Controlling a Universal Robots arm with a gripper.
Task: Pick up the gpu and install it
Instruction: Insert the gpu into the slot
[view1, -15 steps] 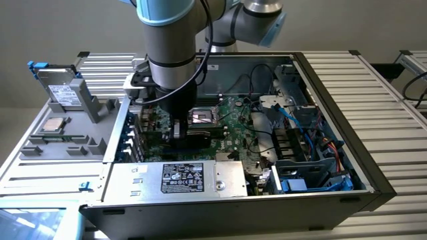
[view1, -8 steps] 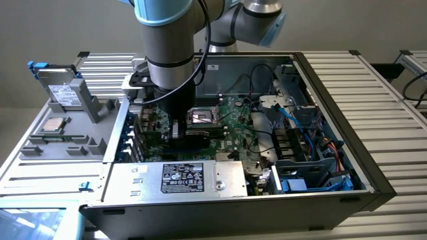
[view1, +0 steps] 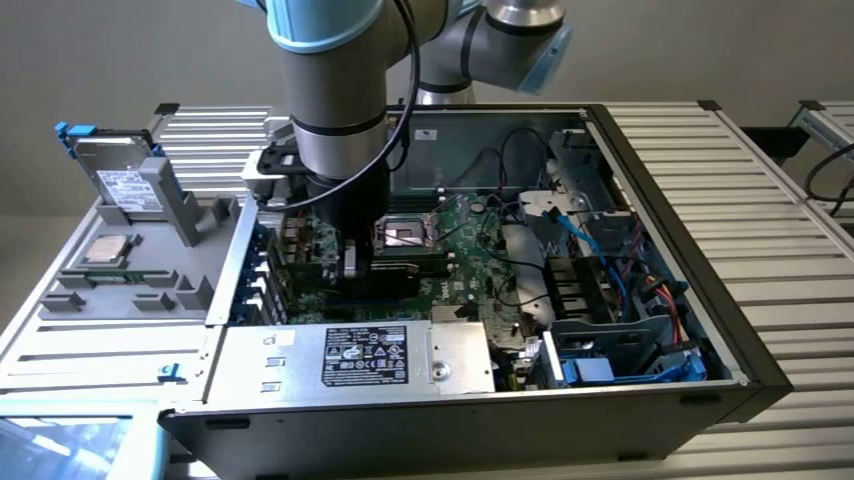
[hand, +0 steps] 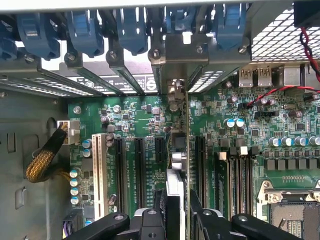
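The exterior view looks down from high in front at the open black computer case (view1: 667, 395); the wrist view sits close above — both share the green motherboard (view1: 454, 265) (hand: 135, 120).

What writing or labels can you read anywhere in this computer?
None can be read for certain.
Power supply label: rows of print and marks, too small.
Motherboard: white print by the slots, too blurred.
Hard drive sticker: too small.

Tight squeeze: the card (hand: 176, 165) stands edge-on between black slots (hand: 140, 172), blue latches (hand: 132, 27) crowd one end, and cables (view1: 587, 255) clutter the case's far side.
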